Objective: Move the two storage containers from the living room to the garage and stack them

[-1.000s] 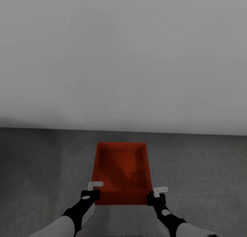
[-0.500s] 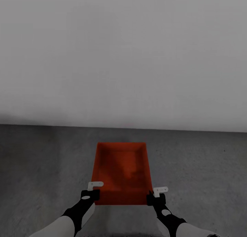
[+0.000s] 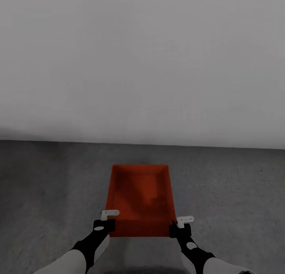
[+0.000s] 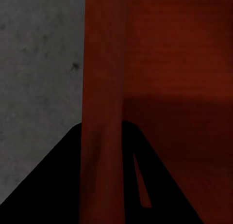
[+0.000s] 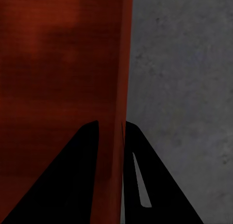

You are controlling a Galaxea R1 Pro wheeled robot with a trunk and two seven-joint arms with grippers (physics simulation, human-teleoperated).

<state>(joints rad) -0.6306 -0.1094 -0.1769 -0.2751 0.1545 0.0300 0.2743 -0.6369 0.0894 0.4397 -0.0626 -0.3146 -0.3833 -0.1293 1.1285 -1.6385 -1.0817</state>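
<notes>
Wall base has slid up your view; your left gripper and right gripper stay clamped on the container's near corners.

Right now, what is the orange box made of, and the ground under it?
The storage container looks like thin plastic, matte orange-red: its walls are thin, plain and smooth, though a render leaves this open. The floor looks like rough concrete, dark grey and mottled, with no shine. Each hand, left and right, grips a side wall.
</notes>
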